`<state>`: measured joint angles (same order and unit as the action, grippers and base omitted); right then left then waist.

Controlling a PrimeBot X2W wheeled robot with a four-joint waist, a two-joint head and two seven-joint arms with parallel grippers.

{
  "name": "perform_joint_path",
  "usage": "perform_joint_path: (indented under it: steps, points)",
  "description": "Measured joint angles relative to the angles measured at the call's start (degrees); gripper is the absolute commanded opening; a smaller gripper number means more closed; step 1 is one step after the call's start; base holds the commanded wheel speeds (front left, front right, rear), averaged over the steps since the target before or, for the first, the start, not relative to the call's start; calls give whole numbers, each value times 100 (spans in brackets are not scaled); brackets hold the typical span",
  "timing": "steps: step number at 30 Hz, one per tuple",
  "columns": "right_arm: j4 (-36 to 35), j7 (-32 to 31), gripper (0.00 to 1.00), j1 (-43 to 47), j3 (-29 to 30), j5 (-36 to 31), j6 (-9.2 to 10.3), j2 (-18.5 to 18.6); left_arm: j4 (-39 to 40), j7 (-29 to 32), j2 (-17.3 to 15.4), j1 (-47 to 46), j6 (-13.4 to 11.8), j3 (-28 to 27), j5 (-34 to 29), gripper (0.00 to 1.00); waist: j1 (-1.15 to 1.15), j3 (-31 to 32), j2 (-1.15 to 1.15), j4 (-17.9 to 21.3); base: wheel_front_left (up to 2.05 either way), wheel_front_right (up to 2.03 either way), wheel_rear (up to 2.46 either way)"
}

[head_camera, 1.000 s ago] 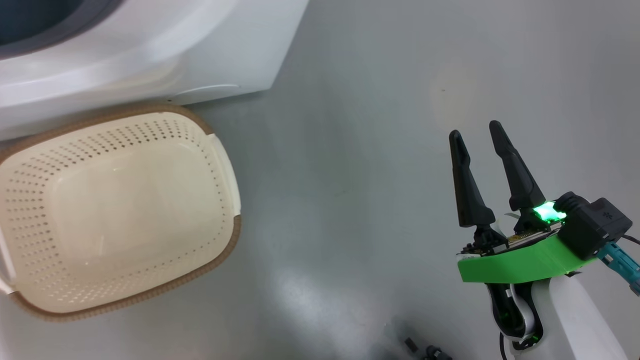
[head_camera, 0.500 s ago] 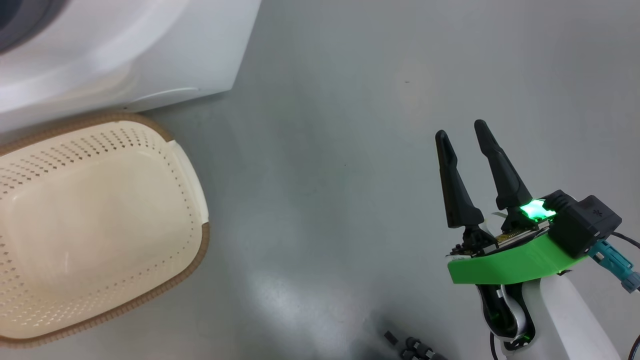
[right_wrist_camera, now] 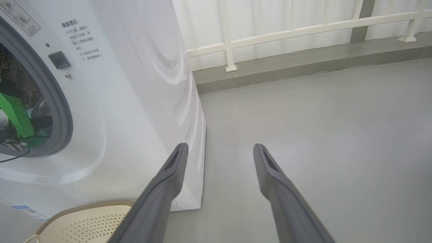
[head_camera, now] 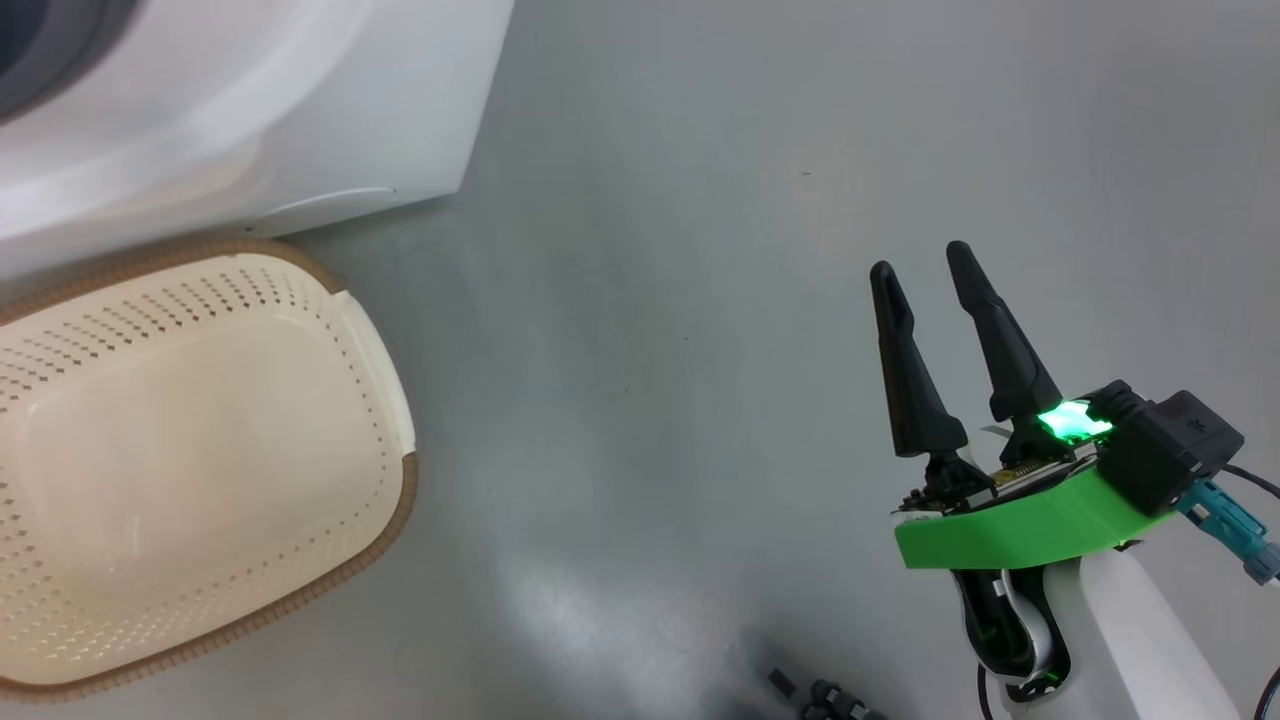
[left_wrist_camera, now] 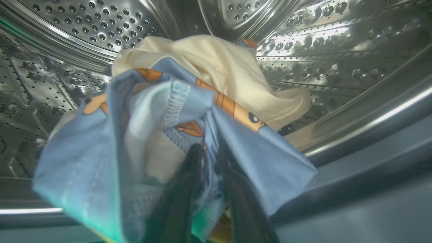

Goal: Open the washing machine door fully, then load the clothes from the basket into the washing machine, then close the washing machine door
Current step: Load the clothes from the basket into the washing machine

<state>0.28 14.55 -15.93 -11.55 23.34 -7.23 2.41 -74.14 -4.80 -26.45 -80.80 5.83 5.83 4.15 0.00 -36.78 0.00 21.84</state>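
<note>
My left gripper point(left_wrist_camera: 210, 150) is inside the washing machine's steel drum point(left_wrist_camera: 337, 44). Its jaws stand a little apart, with the light blue garment point(left_wrist_camera: 101, 152) draped over and between them. The cream garment point(left_wrist_camera: 229, 67) lies just behind in the drum. The basket point(head_camera: 405, 500) holds nothing and sits on the floor in front of the washing machine point(head_camera: 300, 100). My right gripper point(head_camera: 920, 262) hangs open over bare floor, well to the right of the basket. In the right wrist view the right gripper point(right_wrist_camera: 220, 147) points past the washing machine point(right_wrist_camera: 135, 84), and the basket point(right_wrist_camera: 84, 219) shows at the bottom. The washing machine door is out of view.
The green mount point(right_wrist_camera: 13, 114) of my left arm sits in the machine's round opening, ringed by the grey gasket point(right_wrist_camera: 64, 111). A white railing point(right_wrist_camera: 287, 30) on a raised kerb runs behind. Small dark parts point(head_camera: 820, 695) lie on the grey floor near me.
The head camera has shifted, so basket and machine now lie farther left in its picture. My right gripper stays open in the same pose.
</note>
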Motion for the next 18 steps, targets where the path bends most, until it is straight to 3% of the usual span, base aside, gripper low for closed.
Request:
perform_joint_path:
  steps: [1,2,3,4,18]
  points:
    - [0,0,100,0,0,0,0,0,0,0,0,0,0,0,0,64,0,0,0,0,0,0,0]
    - [2,0,100,-1,2,0,0,0,-10,-1,1,0,1,0,9,93,0,10,0,-7,0,0,0]
    - [3,0,100,-1,9,0,0,0,-12,-23,5,0,1,-3,37,93,0,21,0,-16,0,0,0]
    - [7,0,100,-1,22,0,0,0,-13,-65,11,0,1,-2,45,100,0,34,0,-27,0,0,0]
    - [44,0,100,-1,113,-145,0,2,-8,-892,446,248,54,-337,712,100,0,286,0,-363,0,0,0]
